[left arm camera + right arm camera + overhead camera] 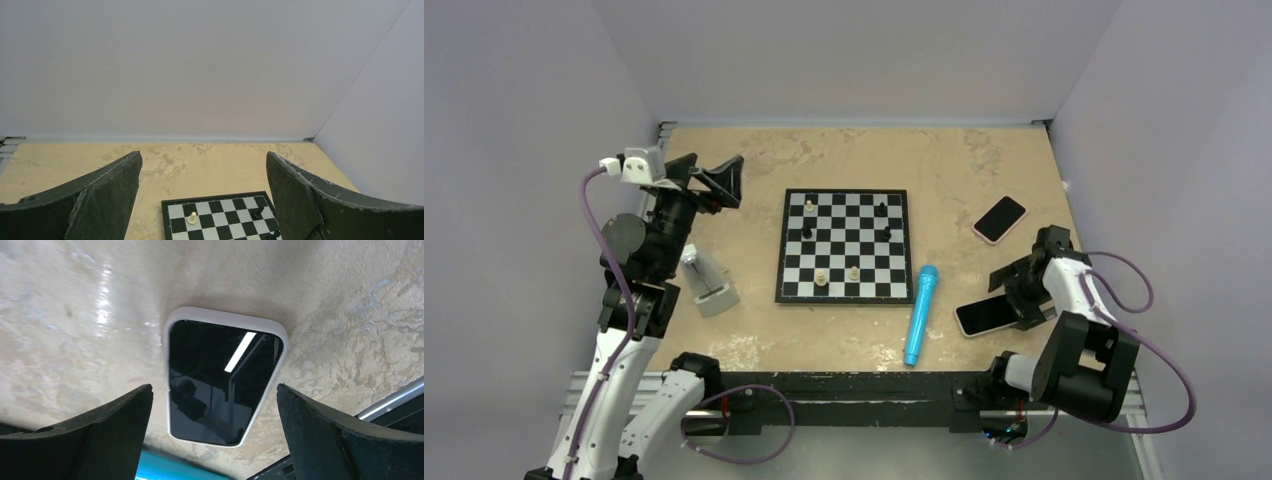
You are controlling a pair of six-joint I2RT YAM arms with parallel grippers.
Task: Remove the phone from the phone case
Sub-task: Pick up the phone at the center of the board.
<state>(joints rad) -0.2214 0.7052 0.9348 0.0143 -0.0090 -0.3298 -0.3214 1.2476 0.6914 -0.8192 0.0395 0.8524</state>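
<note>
A phone (220,375) with a black screen lies face up in a white phone case (225,316) on the tan table, near the front right (984,316). My right gripper (214,387) hovers just above its near end, open, one finger on each side of the phone and touching nothing; in the top view the right gripper (1011,297) stands at the phone's right end. Far off at the back left, my left gripper (719,180) is raised and open, with only table and chessboard showing between its fingers (115,185).
A second dark phone (999,219) with a pinkish rim lies at the back right. A chessboard (844,246) with several pieces fills the middle. A blue microphone (921,313) lies just left of the cased phone. A grey-white object (707,283) stands by the left arm.
</note>
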